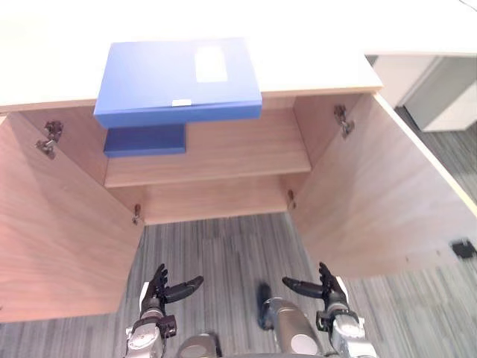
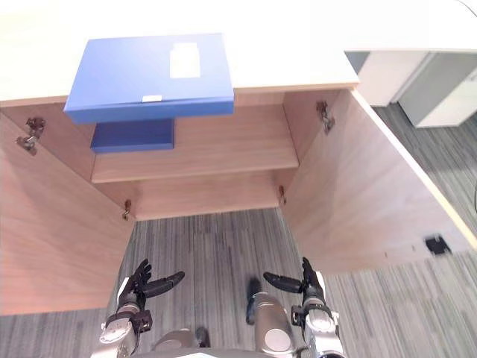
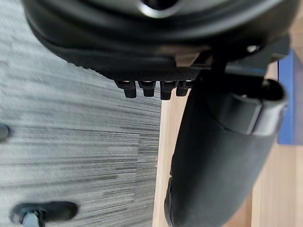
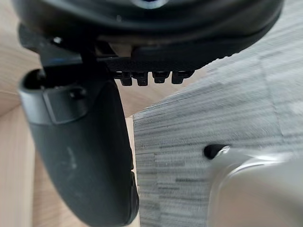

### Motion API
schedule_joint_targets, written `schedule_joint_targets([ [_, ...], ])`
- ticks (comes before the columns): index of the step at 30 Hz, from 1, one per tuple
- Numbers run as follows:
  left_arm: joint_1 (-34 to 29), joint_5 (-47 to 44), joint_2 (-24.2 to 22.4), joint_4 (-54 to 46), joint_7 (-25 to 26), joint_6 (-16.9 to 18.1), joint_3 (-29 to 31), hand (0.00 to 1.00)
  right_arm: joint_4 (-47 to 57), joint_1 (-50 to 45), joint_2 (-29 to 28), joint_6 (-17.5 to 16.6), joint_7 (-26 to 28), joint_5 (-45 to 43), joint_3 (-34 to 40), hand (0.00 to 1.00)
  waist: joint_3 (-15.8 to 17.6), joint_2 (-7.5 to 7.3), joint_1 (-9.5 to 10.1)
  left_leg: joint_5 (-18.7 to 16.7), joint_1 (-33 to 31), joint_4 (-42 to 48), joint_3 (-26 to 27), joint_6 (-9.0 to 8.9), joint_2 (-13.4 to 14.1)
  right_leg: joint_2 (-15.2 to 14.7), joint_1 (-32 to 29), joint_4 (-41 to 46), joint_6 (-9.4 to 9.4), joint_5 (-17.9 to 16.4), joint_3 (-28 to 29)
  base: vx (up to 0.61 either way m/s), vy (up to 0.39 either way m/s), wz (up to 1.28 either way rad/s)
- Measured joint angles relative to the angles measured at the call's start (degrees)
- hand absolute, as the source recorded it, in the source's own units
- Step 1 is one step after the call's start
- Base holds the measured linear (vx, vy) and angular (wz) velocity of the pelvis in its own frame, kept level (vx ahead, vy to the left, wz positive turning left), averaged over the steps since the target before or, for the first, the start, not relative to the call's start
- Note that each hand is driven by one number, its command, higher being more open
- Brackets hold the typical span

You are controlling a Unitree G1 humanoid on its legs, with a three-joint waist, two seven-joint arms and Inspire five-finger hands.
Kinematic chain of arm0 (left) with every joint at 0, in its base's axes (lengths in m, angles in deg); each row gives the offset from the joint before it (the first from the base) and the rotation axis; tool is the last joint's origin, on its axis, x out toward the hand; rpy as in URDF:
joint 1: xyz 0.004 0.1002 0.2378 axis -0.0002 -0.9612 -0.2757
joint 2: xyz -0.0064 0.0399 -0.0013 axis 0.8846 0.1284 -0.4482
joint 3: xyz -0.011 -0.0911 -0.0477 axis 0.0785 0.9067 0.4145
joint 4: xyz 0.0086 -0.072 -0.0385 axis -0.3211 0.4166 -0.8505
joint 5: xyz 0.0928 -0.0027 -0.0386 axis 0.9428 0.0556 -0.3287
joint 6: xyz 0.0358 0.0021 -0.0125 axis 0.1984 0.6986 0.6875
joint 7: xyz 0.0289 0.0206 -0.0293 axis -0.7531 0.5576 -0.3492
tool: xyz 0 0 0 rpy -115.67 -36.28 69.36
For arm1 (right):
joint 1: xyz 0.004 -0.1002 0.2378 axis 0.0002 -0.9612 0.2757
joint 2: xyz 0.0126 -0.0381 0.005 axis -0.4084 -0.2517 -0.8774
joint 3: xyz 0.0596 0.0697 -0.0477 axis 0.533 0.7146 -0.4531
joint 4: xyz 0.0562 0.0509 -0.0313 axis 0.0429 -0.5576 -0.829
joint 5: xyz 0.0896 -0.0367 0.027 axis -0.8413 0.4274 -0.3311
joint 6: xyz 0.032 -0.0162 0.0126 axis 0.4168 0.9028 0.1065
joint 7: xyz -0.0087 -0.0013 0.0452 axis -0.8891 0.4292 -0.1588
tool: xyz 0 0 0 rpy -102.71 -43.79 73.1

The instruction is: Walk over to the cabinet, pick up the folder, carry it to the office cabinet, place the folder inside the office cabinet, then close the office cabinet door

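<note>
The left hand (image 1: 155,293) and right hand (image 1: 332,292) hang loose and empty over the carpet (image 1: 223,250). Beyond them, two cabinet doors (image 1: 380,194) stand open. Of two blue folders, the upper folder (image 1: 179,78) overhangs the cabinet top (image 1: 313,60) and the lower folder (image 1: 145,139) lies on the shelf (image 1: 238,153). The left wrist view catches a blue strip (image 3: 289,104).

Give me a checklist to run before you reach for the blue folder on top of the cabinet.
1. Left hand empty, fingers open: ok.
2. Right hand empty, fingers open: ok.
3. Blue folder flat on the cabinet top, front edge overhanging, nothing on it: ok.
4. Hands at folder height: not ok, both are low over the carpet.
5. Left door and right door open: ok.
6. Free shelf space beside the second folder: ok.
</note>
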Motion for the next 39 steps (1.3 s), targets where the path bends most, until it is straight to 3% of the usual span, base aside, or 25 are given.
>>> schedule_joint_targets([
  [2, -0.4, 0.0, -2.2, -0.7, 0.0, 0.0, 0.0, 1.00, 2.8, -2.3, -0.4, 0.3, -0.1, -0.1, -0.1, 1.00, 0.6, 1.33, 0.21, 0.1, -8.4, 22.9, 1.0, -2.69, 5.8, 1.7, 5.9, -1.7, -1.03, -3.1, -1.6, 0.46, -0.193, 0.20],
  [3, -1.1, 0.0, -2.5, -1.6, 0.0, 0.0, 0.0, 1.00, 3.8, -3.4, -1.1, 0.3, -0.1, -0.3, -0.1, 1.00, 0.6, 1.26, 1.01, -0.1, -10.0, 27.8, 2.2, -2.60, 8.0, 2.3, 8.4, -2.4, -1.68, -3.9, -1.7, 0.47, -0.144, -0.11],
  [5, -1.8, 0.0, -3.0, -2.3, 0.0, 0.0, -0.2, 1.00, 5.6, -4.3, -1.8, -0.1, -0.4, -0.5, 0.1, 1.00, 0.3, 0.74, 1.66, -0.8, -12.7, 27.8, 3.9, -1.40, 9.7, 2.3, 11.9, -4.7, -1.89, -4.4, -1.4, 0.36, -0.063, -0.17],
  [6, -1.6, 0.0, -3.3, -2.3, -0.1, 0.0, -0.2, 1.00, 5.7, -4.0, -1.7, -0.2, -0.4, -0.5, 0.4, 1.00, 0.3, 0.70, 1.61, -0.8, -13.5, 23.0, 4.7, -1.36, 9.7, 1.8, 13.6, -6.0, -1.69, -4.2, -1.1, 0.28, -0.007, -0.10],
  [8, -1.1, 0.0, -3.4, -2.4, 0.0, 0.0, -0.2, 1.00, 5.0, -3.2, -1.7, -0.3, -0.4, -0.5, 2.0, 1.00, 0.1, 1.07, 1.63, 0.3, -13.0, 8.2, 4.1, -1.90, 7.9, 1.0, 14.9, -7.4, -1.49, -4.1, -0.2, 0.30, 0.062, -0.21],
  [9, -0.7, 0.0, -3.4, -2.7, 0.0, 0.0, -0.3, 1.00, 4.4, -3.0, -1.4, -0.3, -0.5, -0.5, 2.9, 1.00, -0.4, 1.82, 1.52, 5.3, -12.3, -2.1, 2.2, -1.97, 6.6, 0.9, 15.3, -8.0, -0.50, -4.2, 0.2, 0.30, 0.147, -0.24],
  [10, -0.8, -0.2, -3.5, -3.3, 0.0, 0.0, -0.4, 1.00, 3.8, -3.0, -1.0, -0.3, -0.6, -0.5, 3.3, 1.00, -0.9, 2.94, 1.49, 13.1, -12.3, -7.2, 1.3, -2.17, 6.4, 1.5, 15.5, -8.2, 0.53, -4.8, 0.6, 0.29, 0.192, -0.16],
  [11, -1.3, -1.0, -3.0, -5.0, 0.1, -0.1, -0.4, 1.00, 2.5, -2.7, -1.1, -0.1, -0.7, -0.5, 4.0, 1.00, -1.3, 2.89, 1.28, 14.0, -11.6, -8.6, 1.2, -2.45, 5.6, 1.3, 16.3, -8.8, 1.76, -5.5, 1.0, 0.26, 0.190, 0.02],
  [15, -4.2, -2.1, -2.1, -20.9, 0.2, 0.3, -0.7, 1.00, 2.4, -4.7, -1.2, 0.0, -0.9, -0.5, 4.4, 1.00, -1.5, 2.50, 1.35, 15.3, -8.9, -13.8, 0.2, -0.87, 1.8, -2.1, 18.6, -11.0, 3.33, -5.7, -0.1, 0.14, 0.121, 0.26],
  [18, -5.3, -2.0, -0.4, -29.9, 0.4, 1.3, 0.5, 1.00, 2.2, -4.6, -1.6, 0.0, -0.8, -0.4, 4.3, 1.00, -1.6, 2.63, 1.55, 15.7, -8.2, -15.2, -0.8, -0.52, 0.9, -2.7, 19.9, -12.2, 3.60, -5.6, -1.2, 0.05, 0.037, 0.23],
  [24, -9.7, 2.8, 0.1, -44.8, 3.6, 4.1, 2.2, 1.00, 2.3, -4.4, -1.5, -1.3, -0.9, -0.1, 4.3, 1.00, -1.9, 2.64, 3.02, 17.9, -5.3, -19.6, -2.1, -0.54, 0.3, -2.7, 21.5, -12.8, 3.60, -5.6, -2.1, -0.02, -0.008, 0.12],
  [31, -15.8, 10.9, -0.3, -55.2, 8.3, 5.9, 2.2, 1.00, 1.5, -4.5, -1.2, -2.2, -1.2, 0.6, 3.7, 1.00, -3.3, 2.79, 3.20, 19.6, -5.1, -21.4, -4.2, -0.59, 0.1, -2.1, 22.2, -13.5, 3.85, -5.7, -3.1, -0.08, -0.021, 0.14],
  [39, -18.0, 27.1, 1.8, -67.2, 13.3, 7.2, 2.1, 1.00, -1.8, -5.4, -0.2, -2.3, -1.7, 1.2, 0.7, 1.00, -5.8, 2.88, 3.69, 20.0, -5.1, -21.5, -6.0, -0.74, -0.1, -2.0, 23.2, -14.1, 4.36, -5.9, -4.3, -0.04, -0.011, 0.11],
])
